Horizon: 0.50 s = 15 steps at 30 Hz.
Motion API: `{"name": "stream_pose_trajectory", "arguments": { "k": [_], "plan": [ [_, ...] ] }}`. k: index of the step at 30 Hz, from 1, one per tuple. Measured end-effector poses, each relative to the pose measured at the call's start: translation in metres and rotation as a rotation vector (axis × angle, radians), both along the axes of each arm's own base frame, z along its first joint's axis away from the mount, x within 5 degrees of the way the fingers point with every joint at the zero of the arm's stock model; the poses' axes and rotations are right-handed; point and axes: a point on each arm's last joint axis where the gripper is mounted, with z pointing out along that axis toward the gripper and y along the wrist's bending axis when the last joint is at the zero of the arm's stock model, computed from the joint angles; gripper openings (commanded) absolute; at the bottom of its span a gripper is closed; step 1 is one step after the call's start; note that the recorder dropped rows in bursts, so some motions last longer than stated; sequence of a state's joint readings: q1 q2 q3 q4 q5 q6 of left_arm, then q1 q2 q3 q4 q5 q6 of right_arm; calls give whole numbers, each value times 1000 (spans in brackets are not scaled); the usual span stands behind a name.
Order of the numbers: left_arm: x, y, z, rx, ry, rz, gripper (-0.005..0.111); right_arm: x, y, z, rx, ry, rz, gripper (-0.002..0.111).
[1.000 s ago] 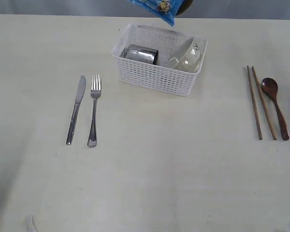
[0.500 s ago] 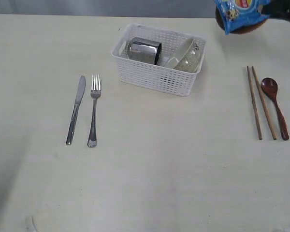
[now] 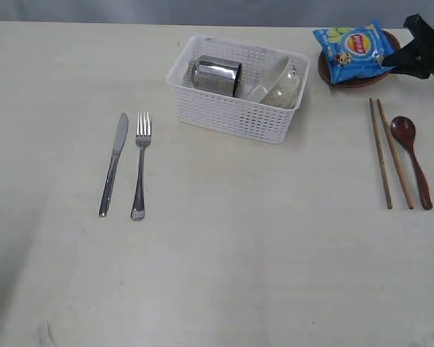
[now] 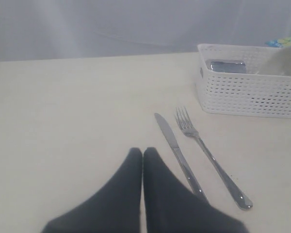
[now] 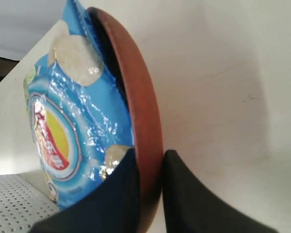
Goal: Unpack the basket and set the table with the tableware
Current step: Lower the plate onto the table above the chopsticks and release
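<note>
Right wrist view: the right gripper (image 5: 148, 162) grips the brown plate (image 5: 143, 111) by its rim, chip packet (image 5: 63, 126) lying on it, evidently to move both together; plate sits on the surface (image 3: 239, 253) beside the basket (image 3: 231, 119); left gripper (image 4: 143, 153) closed, empty.

A pale grey backdrop (image 4: 87, 24) with faint folds runs behind the table (image 3: 224, 275). Light is soft and even.

The left tool (image 4: 141, 152) is black and smooth, with two fingers (image 4: 117, 194) that get thin at the tips. The right tool (image 5: 148, 162) is black too, with wide fingers.
</note>
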State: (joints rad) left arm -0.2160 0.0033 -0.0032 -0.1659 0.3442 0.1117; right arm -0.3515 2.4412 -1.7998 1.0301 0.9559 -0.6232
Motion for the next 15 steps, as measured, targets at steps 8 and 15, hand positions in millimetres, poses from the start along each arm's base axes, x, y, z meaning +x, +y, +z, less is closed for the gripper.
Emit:
{"name": "stream_pose_trajectory", "arguments": {
  "k": [8, 15],
  "plan": [
    [0, 0, 0, 0, 0, 0, 0, -2, -2, -3, -7, 68, -39, 0],
    [0, 0, 0, 0, 0, 0, 0, -4, -5, -5, -23, 110, -71, 16]
  ]
}}
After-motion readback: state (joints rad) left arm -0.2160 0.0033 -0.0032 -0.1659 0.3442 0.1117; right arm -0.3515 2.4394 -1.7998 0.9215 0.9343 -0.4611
